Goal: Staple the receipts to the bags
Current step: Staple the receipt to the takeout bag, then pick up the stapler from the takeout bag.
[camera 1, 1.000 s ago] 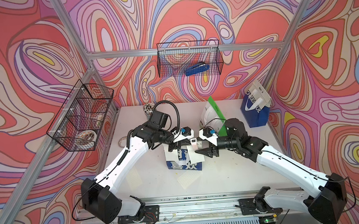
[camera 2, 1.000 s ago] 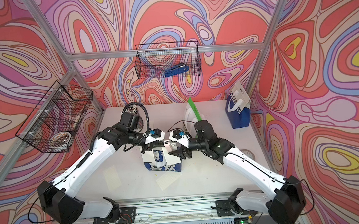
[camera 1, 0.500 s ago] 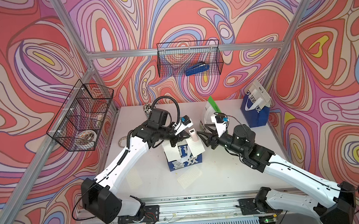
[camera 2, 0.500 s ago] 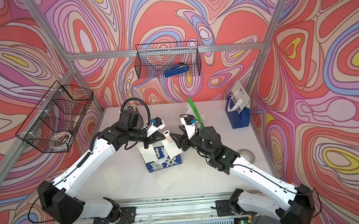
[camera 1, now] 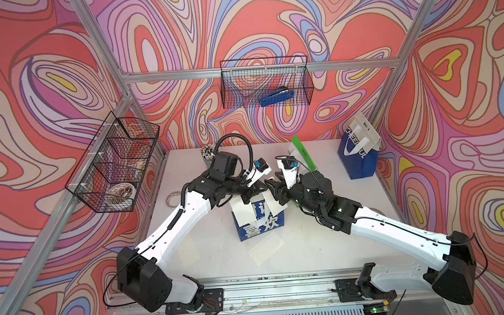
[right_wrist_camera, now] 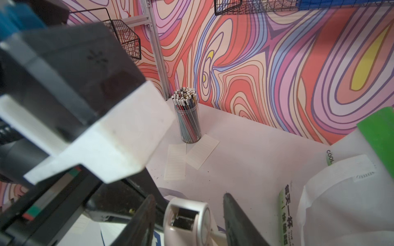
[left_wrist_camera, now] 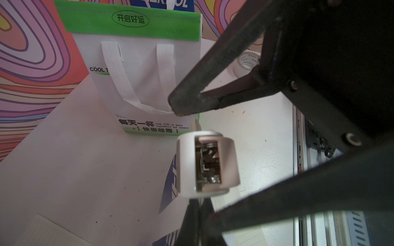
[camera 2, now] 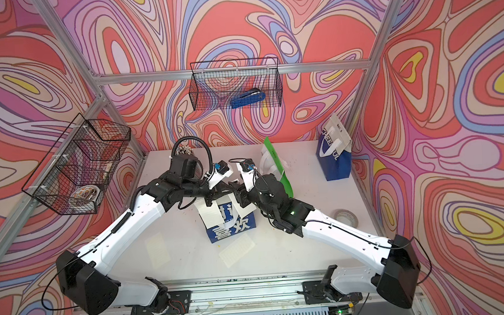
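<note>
The blue-white bag point(camera 1: 259, 223) with big Chinese characters stands mid-table, a receipt point(camera 1: 242, 214) hanging over its front face. My left gripper point(camera 1: 248, 196) point(left_wrist_camera: 199, 213) is shut on that bag's top edge by the receipt. A small white stapler point(right_wrist_camera: 187, 219) point(left_wrist_camera: 207, 164) sits just past the left fingertips, between the fingers of my right gripper point(right_wrist_camera: 189, 196) point(camera 1: 272, 187). Two loose receipts point(camera 1: 265, 249) point(camera 1: 187, 252) lie in front. The green-white bag point(camera 1: 303, 155) stands behind the grippers. The CHEERFUL bag point(camera 1: 358, 154) stands far right.
A pen cup point(right_wrist_camera: 187, 119) stands at the back with two receipts point(right_wrist_camera: 174, 161) point(right_wrist_camera: 202, 153) at its foot. Tape rolls lie at the left point(camera 1: 173, 197) and right point(camera 2: 346, 217) table edges. A blue stapler point(camera 1: 277, 98) lies in the back-wall basket; another wire basket point(camera 1: 113, 163) hangs left.
My right arm swung from the bag's front face up to its top edge from the rear right, its jaws narrowing on the stapler. The bag turned slightly. The left gripper stayed shut.
</note>
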Controlling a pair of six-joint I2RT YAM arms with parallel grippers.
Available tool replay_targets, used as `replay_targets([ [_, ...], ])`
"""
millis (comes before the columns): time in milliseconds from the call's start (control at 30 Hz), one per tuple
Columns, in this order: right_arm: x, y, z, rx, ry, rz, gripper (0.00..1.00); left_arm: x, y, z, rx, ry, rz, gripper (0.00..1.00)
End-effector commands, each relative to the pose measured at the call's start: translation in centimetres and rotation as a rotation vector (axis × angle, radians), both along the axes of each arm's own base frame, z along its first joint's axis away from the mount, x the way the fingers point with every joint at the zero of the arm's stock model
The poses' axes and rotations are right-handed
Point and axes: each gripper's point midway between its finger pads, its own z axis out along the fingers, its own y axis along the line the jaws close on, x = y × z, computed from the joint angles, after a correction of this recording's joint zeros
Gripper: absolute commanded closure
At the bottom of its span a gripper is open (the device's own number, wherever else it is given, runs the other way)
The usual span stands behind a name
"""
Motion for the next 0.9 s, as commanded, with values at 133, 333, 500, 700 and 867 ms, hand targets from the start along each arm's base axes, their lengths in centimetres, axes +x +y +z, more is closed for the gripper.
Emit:
replay_targets([
  [133,0.3,0.2,-0.7,-0.119,-0.029,-0.054,0.53,0.3,-0.6,0.0,-0.024,0.001,0.002,1.0],
  [333,0.2,0.6,-1.4,-0.168,-0.042,-0.079,0.59,0.4,-0.8,0.1,-0.031,0.001,0.0,1.0],
  [500,0.2,0.7,-0.6,-0.152,-0.046,-0.084,0.71,0.5,-0.7,-0.1,-0.021,0.002,0.004,1.0],
  [700,-0.4,-0.1,2.4,-0.041,-0.058,-0.098,0.8,0.6,-0.4,-0.2,-0.009,-0.009,0.018,1.0],
  [867,-0.4,-1.3,4.2,0.101,-0.043,-0.162,0.93,0.6,-0.5,-0.2,-0.014,-0.012,0.015,1.0],
])
